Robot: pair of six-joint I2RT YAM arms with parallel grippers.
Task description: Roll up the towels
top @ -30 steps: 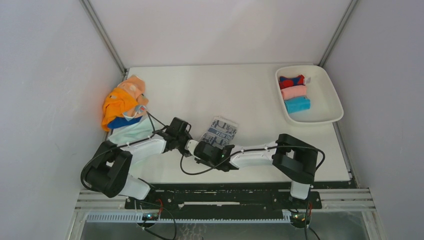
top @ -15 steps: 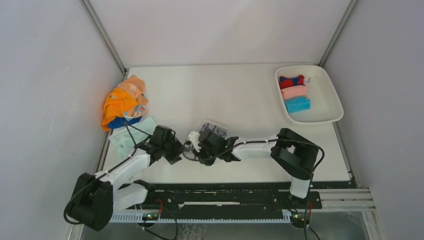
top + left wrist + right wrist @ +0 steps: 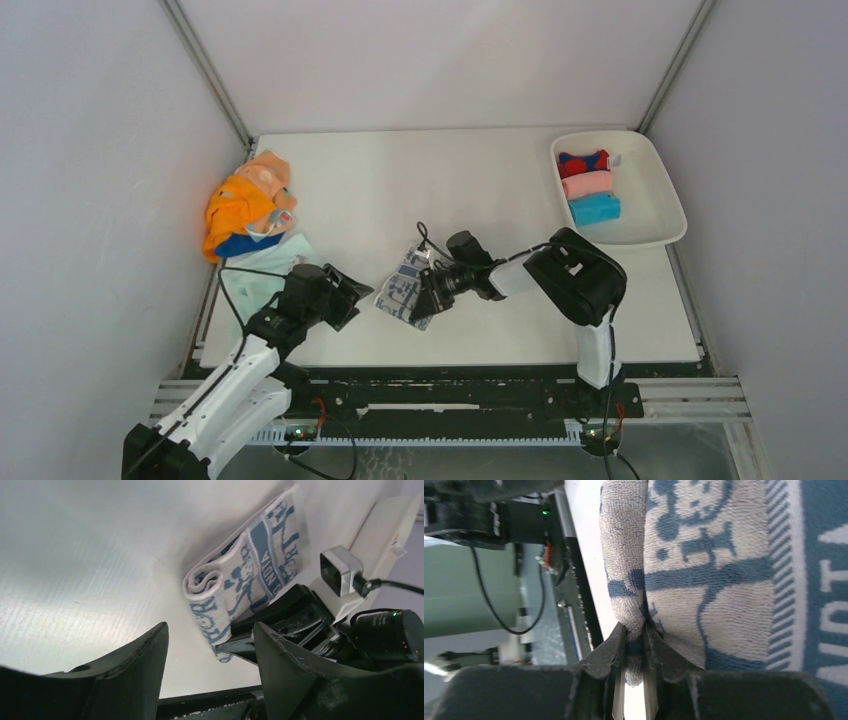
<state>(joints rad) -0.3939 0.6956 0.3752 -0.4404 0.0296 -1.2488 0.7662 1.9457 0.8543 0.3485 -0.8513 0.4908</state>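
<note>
White table (image 3: 370, 190) is carrying the work near its middle. The right gripper (image 3: 635, 639) is pinching a folded edge of the partly rolled printed towel (image 3: 709, 580), with its jaws pressed together on the cloth. The left gripper (image 3: 210, 635) is hovering spread just left of it, holding nothing. Turning that edge evenly should be keeping the roll tight and straight. Loose towels (image 3: 245, 210) are lying far left, and rolled towels (image 3: 590, 185) are sitting in the tray (image 3: 660, 235) far right.
</note>
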